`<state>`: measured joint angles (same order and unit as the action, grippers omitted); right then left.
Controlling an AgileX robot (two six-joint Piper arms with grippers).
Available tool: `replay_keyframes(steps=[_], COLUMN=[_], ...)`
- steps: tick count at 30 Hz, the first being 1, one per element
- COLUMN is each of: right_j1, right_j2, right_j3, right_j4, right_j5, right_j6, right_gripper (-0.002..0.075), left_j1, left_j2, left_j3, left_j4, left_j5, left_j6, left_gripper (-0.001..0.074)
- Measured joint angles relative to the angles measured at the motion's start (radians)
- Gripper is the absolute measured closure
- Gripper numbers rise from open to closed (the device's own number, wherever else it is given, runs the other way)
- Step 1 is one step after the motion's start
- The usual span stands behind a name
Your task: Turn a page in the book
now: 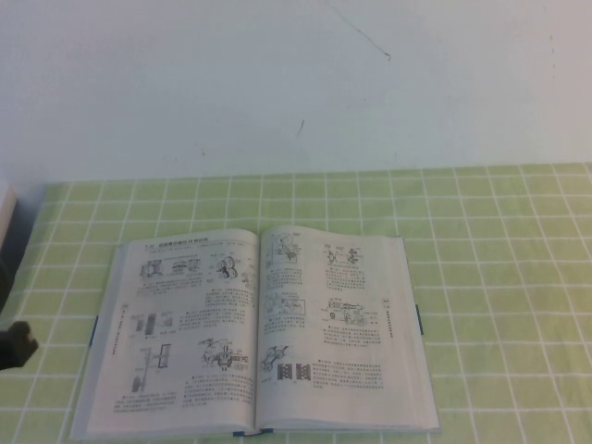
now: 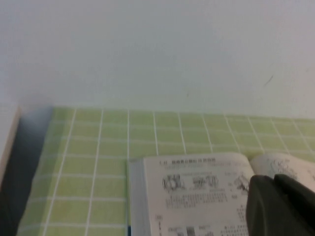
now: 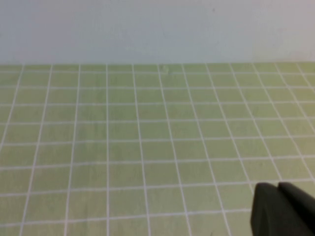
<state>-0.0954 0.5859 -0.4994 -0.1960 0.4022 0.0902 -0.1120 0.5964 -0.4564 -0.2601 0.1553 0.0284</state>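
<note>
The book (image 1: 254,333) lies open and flat on the green checked cloth, near the table's front edge. Its right page (image 1: 338,324) lies flat, printed with machine drawings and text. A thin blue cover edge shows at the sides. My left gripper (image 1: 17,344) sits at the far left edge of the high view, left of the book. In the left wrist view its black fingers (image 2: 275,206) are closed together, with the book's left page (image 2: 197,196) beyond them. My right gripper (image 3: 283,209) is out of the high view; its fingers are closed together over bare cloth.
The green checked tablecloth (image 1: 499,277) covers the table up to a white wall at the back. A pale object (image 1: 5,217) stands at the table's left edge, also in the left wrist view (image 2: 7,142).
</note>
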Motion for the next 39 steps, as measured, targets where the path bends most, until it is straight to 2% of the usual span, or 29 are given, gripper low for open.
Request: replay_keyframes(steps=[5,11,16,19,23,25,29,33,39], right_j1=[0.0,0.0,0.011,0.064,0.187,0.249,0.36,0.428,0.459], right_j2=[0.127,0.301,0.49,0.588,0.713,0.766,0.874,0.981,1.084], right_j3=[-0.002,-0.006,-0.008,-0.026,-0.12,-0.186,-0.349,-0.485,-0.575], right_j4=[0.006,0.006,0.112,0.239,0.413,0.459,0.483,0.514,0.586], right_j5=[0.0,-0.002,-0.015,-0.013,0.034,0.06,0.105,0.11,0.05], right_j6=[0.0,0.0,-0.045,-0.223,-0.493,-0.563,-0.616,-0.623,-0.624], right_gripper=[0.0729,0.0729,0.0729,0.0729,0.0729,0.0729,0.0729,0.0729,0.0729], left_j1=[0.0,0.0,0.0,0.0,-0.004,-0.017,-0.058,-0.092,-0.096], left_j2=[0.176,0.38,0.548,0.633,0.776,0.843,0.935,1.005,1.087], left_j3=[-0.013,-0.104,-0.216,-0.267,-0.341,-0.37,-0.392,-0.401,-0.413], left_j4=[-0.085,-0.153,-0.259,-0.346,-0.408,-0.412,-0.416,-0.414,-0.48], left_j5=[0.027,0.176,0.281,0.288,0.292,0.292,0.265,0.149,0.05], left_j6=[0.017,0.046,0.2,0.305,0.403,0.423,0.452,0.476,0.482], left_gripper=[0.0738,0.0738,0.0738,0.0738,0.0738,0.0738,0.0738,0.0738,0.0738])
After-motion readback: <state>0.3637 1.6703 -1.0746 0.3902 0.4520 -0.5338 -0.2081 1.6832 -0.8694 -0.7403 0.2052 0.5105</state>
